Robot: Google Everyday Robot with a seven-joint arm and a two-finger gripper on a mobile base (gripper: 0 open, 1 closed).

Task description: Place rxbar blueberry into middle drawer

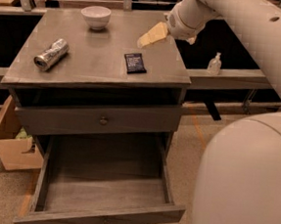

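The rxbar blueberry point(135, 63), a dark flat bar with pale lettering, lies on the grey cabinet top point(95, 66), right of centre. My gripper point(152, 35) hangs above the cabinet top's back right part, a little behind and to the right of the bar, and holds nothing. The middle drawer point(104, 192) is pulled out wide open below, its plank floor bare. Above it is a closed drawer front with a round knob point(104, 121).
A silver can point(51, 54) lies on its side at the cabinet top's left. A white bowl point(95, 17) stands at the back. A cardboard box point(9, 149) sits on the floor at left. A small pump bottle point(214, 64) stands on a ledge at right. My arm's bulk point(245, 182) fills the right foreground.
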